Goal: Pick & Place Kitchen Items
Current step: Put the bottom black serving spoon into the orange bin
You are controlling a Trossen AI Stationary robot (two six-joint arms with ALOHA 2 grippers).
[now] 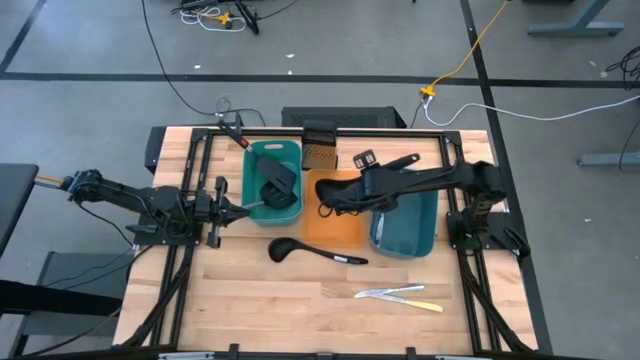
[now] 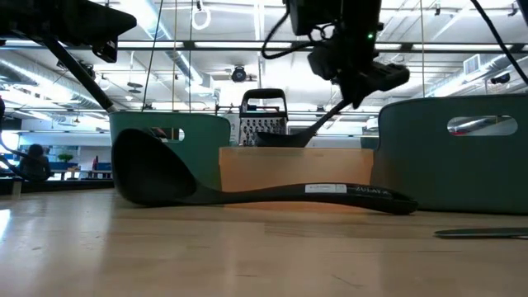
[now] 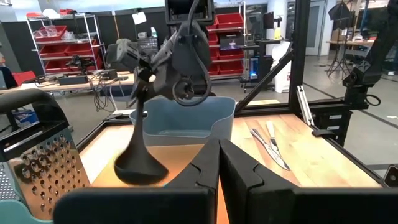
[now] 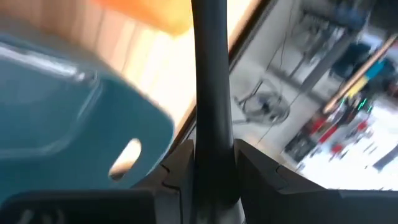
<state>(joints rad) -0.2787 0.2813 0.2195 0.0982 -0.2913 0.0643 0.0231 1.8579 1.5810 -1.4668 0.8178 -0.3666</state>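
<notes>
Right pincer: clamped on ladle handle, bowl hanging over orange tray.
Left pincer: fingers pressed together, empty, beside teal tray.
Second ladle: flat on counter.
Cutlery: small, pieces hard to separate.

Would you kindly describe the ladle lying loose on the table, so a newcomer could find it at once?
Start at the orange tray in the middle of the wooden table. Just in front of it, on bare wood, lies the all-black ladle, bowl toward the left arm. Unlike the other ladle, held over the tray by the right gripper, nothing touches it.
</notes>
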